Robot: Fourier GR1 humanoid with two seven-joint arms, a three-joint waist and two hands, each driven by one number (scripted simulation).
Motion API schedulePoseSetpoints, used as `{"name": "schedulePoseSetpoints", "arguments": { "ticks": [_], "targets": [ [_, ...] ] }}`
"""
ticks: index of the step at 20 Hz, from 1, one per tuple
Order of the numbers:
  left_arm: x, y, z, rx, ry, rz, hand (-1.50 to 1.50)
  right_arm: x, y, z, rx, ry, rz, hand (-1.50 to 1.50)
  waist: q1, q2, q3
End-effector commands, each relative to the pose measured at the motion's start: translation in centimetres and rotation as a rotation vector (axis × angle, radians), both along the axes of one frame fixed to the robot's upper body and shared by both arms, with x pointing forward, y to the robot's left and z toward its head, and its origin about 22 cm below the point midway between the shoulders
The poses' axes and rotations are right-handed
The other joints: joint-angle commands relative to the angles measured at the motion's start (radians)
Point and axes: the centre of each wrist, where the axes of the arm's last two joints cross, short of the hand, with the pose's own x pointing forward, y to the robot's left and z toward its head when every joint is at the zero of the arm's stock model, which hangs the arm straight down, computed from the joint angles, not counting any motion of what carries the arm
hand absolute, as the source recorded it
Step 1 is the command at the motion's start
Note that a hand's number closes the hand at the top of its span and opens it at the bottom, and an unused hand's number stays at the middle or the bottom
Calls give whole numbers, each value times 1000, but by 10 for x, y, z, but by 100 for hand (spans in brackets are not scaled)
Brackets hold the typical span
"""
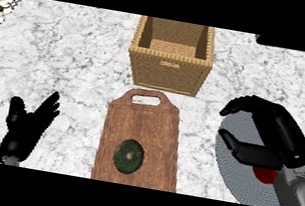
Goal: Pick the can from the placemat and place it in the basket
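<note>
Can (265, 174): only a red patch shows, lower right of the frame, under the right hand; it sits on the placemat, mostly hidden, so how upright it stands is unclear.
Placemat (237, 177): grey, round and ribbed, lower right, partly covered by the hand and forearm.
Right hand (273, 140): above the placemat, fingers curved in a wide arch with the thumb opposite them. It looks like a pre-grasp shape over the can; whether any finger touches the can cannot be told.
Left hand (26, 127): lower left, fingers straight and spread, holding nothing, resting clear of the work.
Basket (171, 52): woven, square, open top, upper centre of the frame, well apart from the can. Its opening faces up, so the can would go in from above.
Cutting board (140, 141): wooden with a handle hole, lower centre, between the two hands, its handle end just below the basket.
Green disc (129, 156): dark, round, lying on the board near its lower end; not part of the task.
Step in hand: closing on the can, I judge; lifting not yet done.
</note>
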Motion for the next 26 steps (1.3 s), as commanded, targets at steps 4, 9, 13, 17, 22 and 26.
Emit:
{"name": "schedulePoseSetpoints", "arguments": {
  "ticks": [4,9,13,17,22,26],
  "targets": [
    [-25,12,-13,12,76,-6,0,-31,16,15,-355,-97,-109,-150,-6,-6,-3],
    [-34,12,-21,15,76,27,0,-16,-39,76,-791,-238,-392,-150,-21,-14,-7],
    [-33,11,-19,7,83,28,0,-23,-68,142,-1047,-234,-379,-150,-27,-9,-4],
    [-27,10,-14,21,78,30,0,-42,-69,204,-1159,-220,-319,-150,-28,-9,-3],
    [-42,26,-23,7,86,21,0,-48,-78,232,-1351,-43,-131,-150,-17,-6,-5],
    [-26,16,-21,24,74,29,0,-54,-91,263,-1421,33,-90,-150,-23,-3,-2]
  ]
}}
